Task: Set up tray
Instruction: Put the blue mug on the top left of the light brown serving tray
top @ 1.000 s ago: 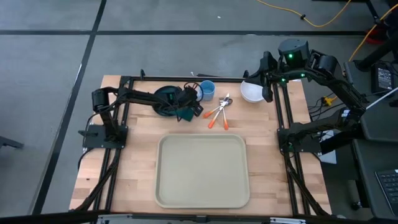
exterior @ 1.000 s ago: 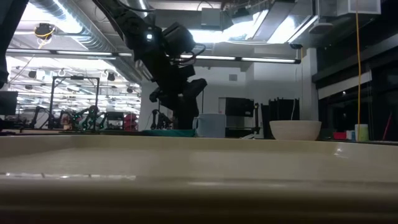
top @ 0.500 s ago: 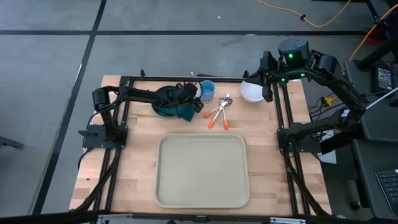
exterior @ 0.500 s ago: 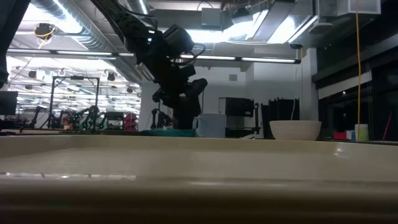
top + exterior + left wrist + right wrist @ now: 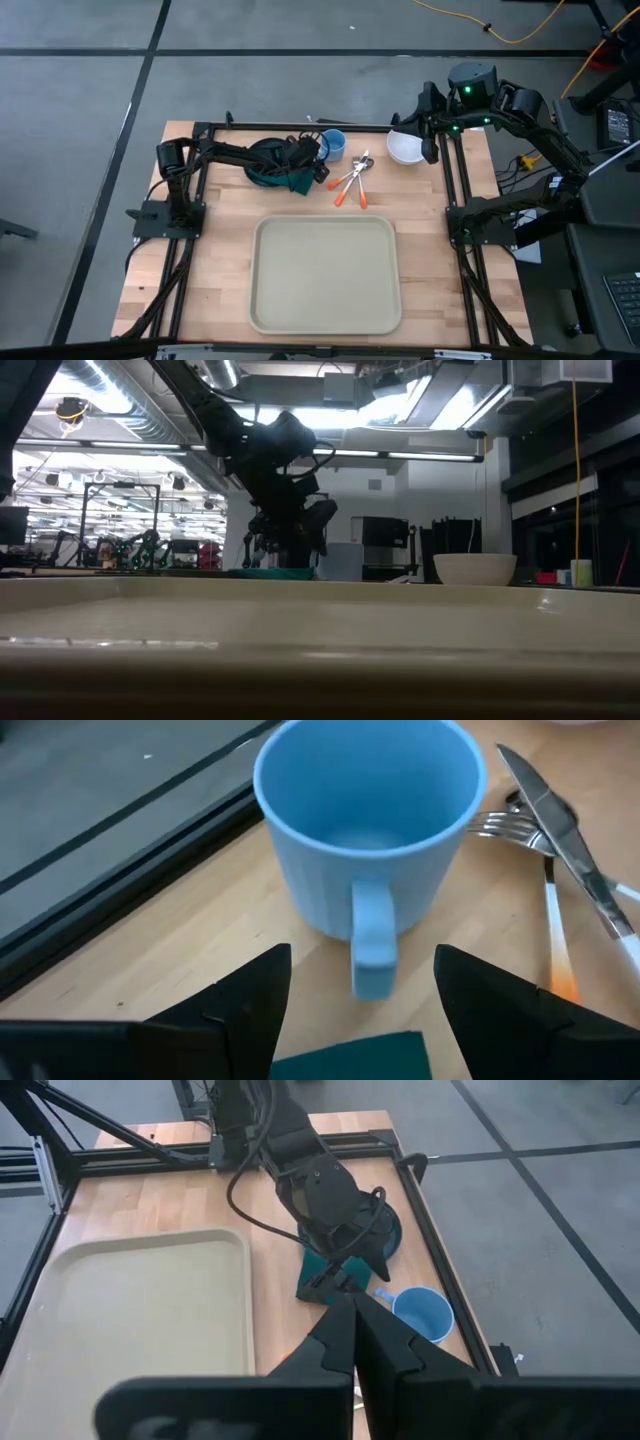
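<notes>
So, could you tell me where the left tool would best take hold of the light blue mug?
Probably by its handle. The light blue ceramic mug stands upright with the handle pointing at the open left tool, whose fingers flank it. A straight advance, then closing across the handle, looks best.

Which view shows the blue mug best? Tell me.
The left wrist view: the blue mug fills it, empty, handle facing the open left gripper. The high view and right wrist view show it small; the low view shows it partly hidden by the arm.
</notes>
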Controlling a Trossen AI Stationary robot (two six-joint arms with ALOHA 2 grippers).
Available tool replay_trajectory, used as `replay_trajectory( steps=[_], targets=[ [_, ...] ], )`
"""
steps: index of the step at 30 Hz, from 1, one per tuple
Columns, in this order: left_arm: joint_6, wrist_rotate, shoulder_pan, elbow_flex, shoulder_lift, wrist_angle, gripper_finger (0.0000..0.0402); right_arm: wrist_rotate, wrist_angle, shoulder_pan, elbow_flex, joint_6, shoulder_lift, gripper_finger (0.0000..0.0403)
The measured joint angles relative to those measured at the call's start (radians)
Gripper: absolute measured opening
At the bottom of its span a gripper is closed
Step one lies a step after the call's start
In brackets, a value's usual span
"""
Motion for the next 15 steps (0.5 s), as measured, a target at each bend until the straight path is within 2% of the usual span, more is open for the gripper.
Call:
replay_trajectory(
  steps=[10, 15],
  targets=[
    [-0.012, 0.018, 0.001, -0.001, 0.021, 0.015, 0.0242, 0.0, 0.001, 0.0, 0.0, -0.002, 0.0, 0.0005],
    [-0.033, 0.043, 0.0, 0.0, 0.053, 0.093, 0.0241, 0.0, 0.001, 0.0, 0.0, -0.002, 0.0, 0.0005]
  ],
)
